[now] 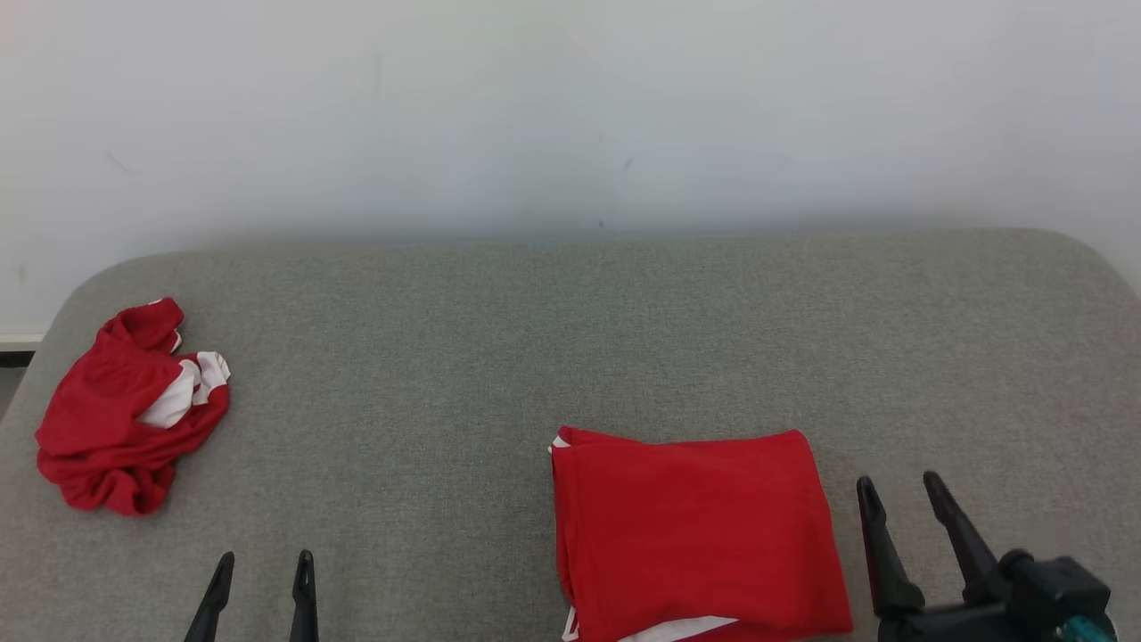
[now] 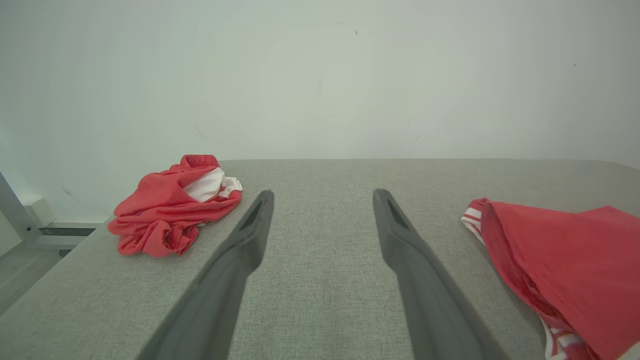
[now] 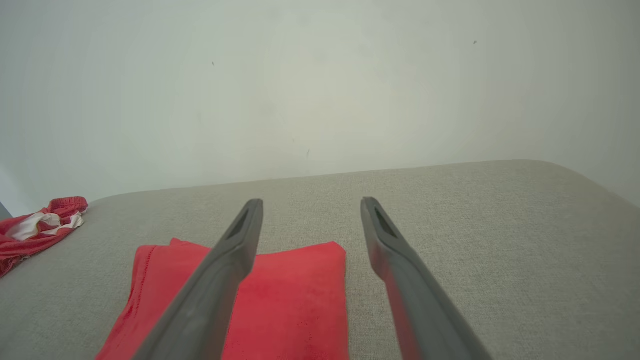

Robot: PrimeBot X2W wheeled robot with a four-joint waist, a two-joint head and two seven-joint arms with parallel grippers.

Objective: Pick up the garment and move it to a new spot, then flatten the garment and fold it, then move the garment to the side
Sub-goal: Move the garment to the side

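Note:
A red garment folded into a neat rectangle (image 1: 700, 535) lies near the front of the grey table, white trim showing at its near edge; it is also in the left wrist view (image 2: 565, 260) and the right wrist view (image 3: 280, 300). A second red and white garment (image 1: 129, 419) lies crumpled at the far left (image 2: 170, 215) (image 3: 35, 230). My right gripper (image 1: 900, 490) stands open just right of the folded garment, nothing between its fingers. My left gripper (image 1: 265, 563) is open at the lower left, between the two garments and apart from both.
The grey fabric-covered table (image 1: 570, 339) has rounded far corners and ends at a white wall (image 1: 570, 107). Its left edge drops off close to the crumpled garment, with a metal frame (image 2: 15, 215) beyond it.

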